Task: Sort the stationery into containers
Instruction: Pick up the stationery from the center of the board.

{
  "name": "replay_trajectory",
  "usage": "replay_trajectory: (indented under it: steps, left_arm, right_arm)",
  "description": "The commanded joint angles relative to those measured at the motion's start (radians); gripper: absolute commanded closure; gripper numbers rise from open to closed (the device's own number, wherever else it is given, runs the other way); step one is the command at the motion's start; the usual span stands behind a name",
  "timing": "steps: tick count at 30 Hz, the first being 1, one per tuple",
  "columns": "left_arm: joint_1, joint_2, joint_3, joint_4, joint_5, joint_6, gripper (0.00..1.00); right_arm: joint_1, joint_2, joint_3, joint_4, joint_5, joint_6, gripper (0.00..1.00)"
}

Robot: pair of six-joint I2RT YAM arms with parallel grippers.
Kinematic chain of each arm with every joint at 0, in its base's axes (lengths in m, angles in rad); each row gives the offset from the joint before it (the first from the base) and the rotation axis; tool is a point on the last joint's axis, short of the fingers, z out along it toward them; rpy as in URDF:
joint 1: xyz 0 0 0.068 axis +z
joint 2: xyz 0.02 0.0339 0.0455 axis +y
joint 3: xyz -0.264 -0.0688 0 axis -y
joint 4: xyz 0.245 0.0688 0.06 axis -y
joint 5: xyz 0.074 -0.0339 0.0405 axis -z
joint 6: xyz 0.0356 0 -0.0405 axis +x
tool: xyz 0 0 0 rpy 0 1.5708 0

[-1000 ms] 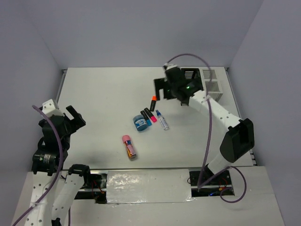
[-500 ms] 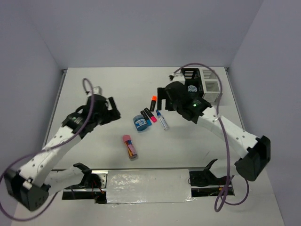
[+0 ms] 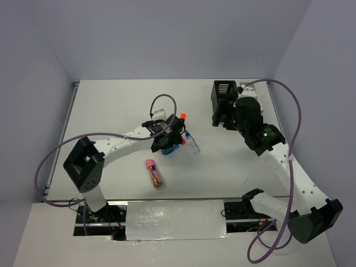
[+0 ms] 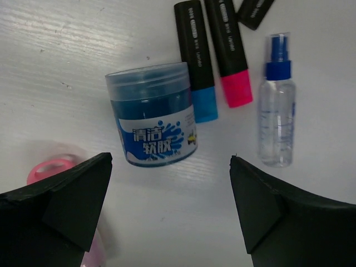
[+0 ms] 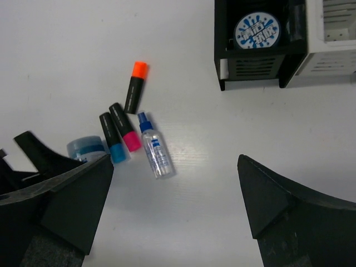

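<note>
A round blue jar (image 4: 153, 114) lies on its side on the table, right under my open left gripper (image 4: 169, 161), whose fingers are to either side of it and above. Beside the jar lie a blue-ended marker (image 4: 196, 61), a pink-ended marker (image 4: 227, 53) and a clear blue-capped bottle (image 4: 276, 105). An orange-ended marker (image 5: 133, 86) lies further back. A pink-capped clear tube (image 3: 153, 172) lies nearer the front. The black box (image 5: 222, 55) holds a second blue jar (image 5: 256, 30), and the white box (image 5: 334, 44) adjoins it. My right gripper (image 5: 175, 161) is open and empty, just in front of the black box.
The left arm (image 3: 119, 142) stretches across the table from the left. The right arm (image 3: 267, 144) covers most of the white box in the top view. Grey walls close in the table at the back and sides.
My left arm has swung from the left side to the middle, over the blue jar. My right gripper has drawn back to the right, toward the black box.
</note>
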Motion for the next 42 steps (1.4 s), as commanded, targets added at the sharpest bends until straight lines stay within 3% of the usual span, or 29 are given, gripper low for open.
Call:
replay_trajectory:
  steps: [1,9,20,23,25,26,31,32,34,42]
  left_arm:
    - [-0.005,0.068,0.036,-0.032,-0.022,-0.054,0.01]
    - [-0.002,0.129,0.062,-0.054,-0.082,-0.06,0.01]
    - [0.01,0.197,0.046,-0.018,-0.055,-0.049,0.08]
    - [0.015,0.21,0.043,-0.015,-0.047,-0.045,0.2]
    - [0.02,0.201,0.037,-0.008,-0.042,-0.043,0.41]
    - [0.02,0.195,0.03,-0.009,-0.049,-0.048,0.57]
    - [0.04,0.132,0.02,-0.008,-0.064,-0.039,0.78]
    - [0.041,0.119,0.023,-0.005,-0.067,-0.031,0.87]
    - [0.04,0.077,0.042,0.004,-0.084,0.006,0.97]
    - [0.006,-0.121,0.065,0.052,-0.115,0.197,1.0]
  right_arm:
    - [-0.002,0.003,-0.02,0.012,-0.075,-0.05,0.0]
    - [-0.004,0.009,-0.058,0.049,-0.133,-0.059,0.0]
    - [-0.001,0.001,-0.069,0.061,-0.143,-0.068,0.0]
    - [-0.002,-0.007,-0.072,0.064,-0.144,-0.07,0.0]
    - [-0.002,-0.01,-0.074,0.066,-0.14,-0.07,0.0]
    - [-0.002,-0.013,-0.075,0.066,-0.138,-0.071,0.0]
    - [-0.004,-0.008,-0.074,0.067,-0.138,-0.076,0.0]
    - [-0.002,-0.008,-0.074,0.073,-0.141,-0.076,0.0]
    - [-0.007,-0.007,-0.077,0.087,-0.152,-0.073,0.0]
    - [-0.027,-0.004,-0.084,0.159,-0.27,-0.048,0.0]
